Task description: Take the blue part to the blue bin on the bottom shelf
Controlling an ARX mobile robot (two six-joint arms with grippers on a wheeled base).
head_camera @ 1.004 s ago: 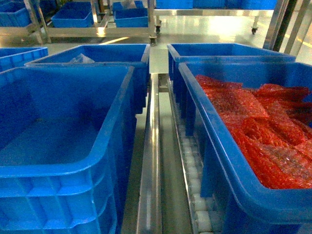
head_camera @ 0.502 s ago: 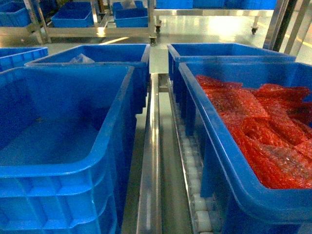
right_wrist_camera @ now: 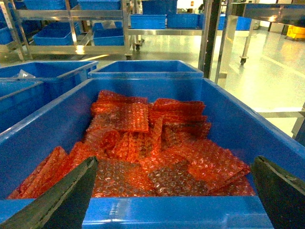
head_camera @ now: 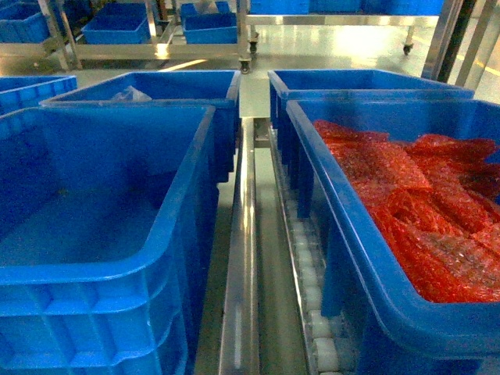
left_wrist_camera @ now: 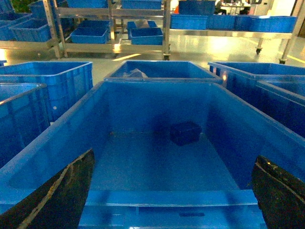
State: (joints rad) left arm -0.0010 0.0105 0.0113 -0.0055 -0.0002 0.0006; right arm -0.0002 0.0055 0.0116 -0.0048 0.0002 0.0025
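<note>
A small dark blue part (left_wrist_camera: 186,132) lies on the floor of a large blue bin (left_wrist_camera: 157,198), near its far wall. My left gripper (left_wrist_camera: 174,155) hovers over this bin's near rim, open, with nothing between its dark fingers (left_wrist_camera: 66,191). My right gripper (right_wrist_camera: 175,159) is also open and empty, above the near rim of a second blue bin (right_wrist_camera: 171,212) filled with red bubble-wrap bags (right_wrist_camera: 143,143). Both bins stand on the bottom shelf, whose steel divider rail (head_camera: 241,258) and white rollers (head_camera: 312,301) show between them. Neither gripper appears in the head view.
More blue bins stand behind both near ones (head_camera: 172,86) (head_camera: 351,82), and another at the far left (head_camera: 31,90). One rear bin holds clear plastic (head_camera: 129,95). Steel racks with blue bins (head_camera: 117,27) line the back across a shiny floor.
</note>
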